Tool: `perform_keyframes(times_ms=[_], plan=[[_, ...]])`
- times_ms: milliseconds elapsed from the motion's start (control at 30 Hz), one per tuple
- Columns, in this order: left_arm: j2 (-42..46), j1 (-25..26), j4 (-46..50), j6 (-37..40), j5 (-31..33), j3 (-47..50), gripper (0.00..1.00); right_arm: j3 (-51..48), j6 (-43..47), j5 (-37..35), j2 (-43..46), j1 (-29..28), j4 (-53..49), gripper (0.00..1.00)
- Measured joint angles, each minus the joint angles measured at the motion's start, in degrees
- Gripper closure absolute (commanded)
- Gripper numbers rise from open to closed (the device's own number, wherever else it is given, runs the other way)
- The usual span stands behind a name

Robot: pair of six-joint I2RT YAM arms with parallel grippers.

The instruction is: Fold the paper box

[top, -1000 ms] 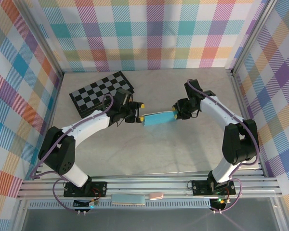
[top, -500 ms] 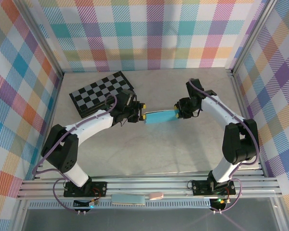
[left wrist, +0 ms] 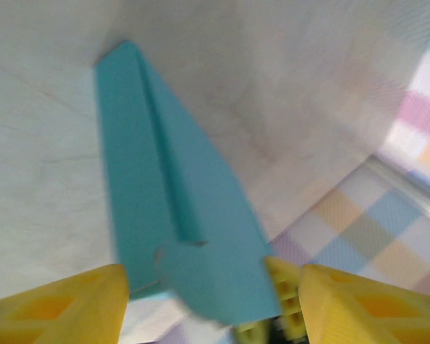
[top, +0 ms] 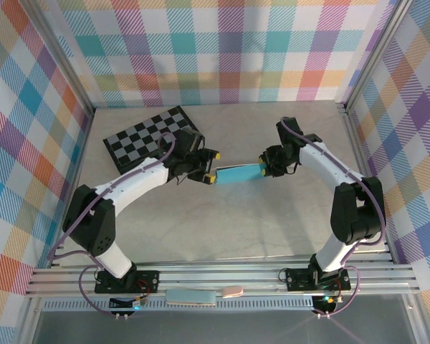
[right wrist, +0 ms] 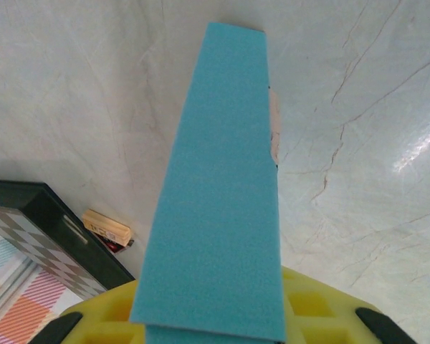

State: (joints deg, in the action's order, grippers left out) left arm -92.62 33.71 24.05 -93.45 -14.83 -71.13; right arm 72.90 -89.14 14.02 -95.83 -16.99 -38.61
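The paper box point(top: 238, 174) is a flat turquoise-blue rectangle held level above the table between the two arms. My right gripper point(top: 264, 169) is shut on its right end; in the right wrist view the paper box point(right wrist: 222, 215) runs away from the gripper point(right wrist: 211, 333), clamped between yellow fingers point(right wrist: 322, 315). My left gripper point(top: 213, 166) straddles the left end with its jaws apart. In the left wrist view the paper box point(left wrist: 179, 208) reaches down between the yellow fingertips point(left wrist: 57, 304), with a gap on the left side, and the gripper point(left wrist: 215, 308) is open.
A black-and-grey checkerboard point(top: 152, 137) lies at the back left, just behind the left arm, and its corner point(right wrist: 29, 215) shows in the right wrist view. Plaid walls and metal posts point(top: 362, 72) close in the table point(top: 222, 222); the front rail point(top: 222, 276) carries both bases.
The left gripper's jaws spread wider at the box's left end. Its arm shifted slightly toward the back. The right gripper and the box stayed put.
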Motion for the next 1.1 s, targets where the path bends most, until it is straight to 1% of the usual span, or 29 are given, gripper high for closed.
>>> perform_keyframes(times_ms=[67, 133, 200, 267, 367, 500, 567, 700, 800, 967, 1100], plan=[[1.4, -0.5, 6.7, 5.9, -0.7, -0.9, 0.35, 0.3, 0.0, 0.1, -0.2, -0.3, -0.1, 0.80], [2.3, -1.0, 14.5, 13.3, -0.3, -3.3, 0.39, 0.8, 0.0, 0.3, -0.6, -0.3, -0.3, 0.80], [2.3, -1.4, 21.8, 21.1, 1.9, -7.5, 0.42, 1.2, 0.0, 0.4, -0.9, -0.3, -0.5, 0.80], [2.3, -1.6, 28.2, 30.3, 5.3, -12.9, 0.45, 1.5, 0.0, 0.5, -1.1, -0.3, -0.7, 0.80], [2.3, -1.6, 32.5, 43.0, 9.2, -19.3, 0.46, 1.5, 0.0, 0.6, -1.2, -0.3, -0.7, 0.81], [1.0, -0.4, 34.0, 58.4, 10.3, -23.5, 0.47, 1.5, 0.0, 0.6, -1.2, -0.3, -0.7, 0.80], [-1.4, 1.5, 35.0, 65.6, 11.1, -25.8, 0.45, 1.5, 0.0, 0.6, -1.2, -0.3, -0.7, 0.80], [-7.1, 5.3, 37.0, 74.3, 13.9, -29.0, 0.46, 1.5, 0.0, 0.6, -1.2, -0.3, -0.7, 0.80], [-11.0, 6.9, 38.3, 78.6, 16.2, -30.6, 0.50, 1.5, 0.0, 0.6, -1.2, -0.3, -0.7, 0.80], [-15.2, 7.1, 39.9, 82.0, 19.7, -34.0, 0.61, 1.5, 0.0, 0.6, -1.2, -0.3, -0.7, 0.80], [-16.6, 7.4, 40.6, 82.9, 21.4, -35.1, 0.63, 1.5, 0.0, 0.6, -1.2, -0.3, -0.7, 0.80]])
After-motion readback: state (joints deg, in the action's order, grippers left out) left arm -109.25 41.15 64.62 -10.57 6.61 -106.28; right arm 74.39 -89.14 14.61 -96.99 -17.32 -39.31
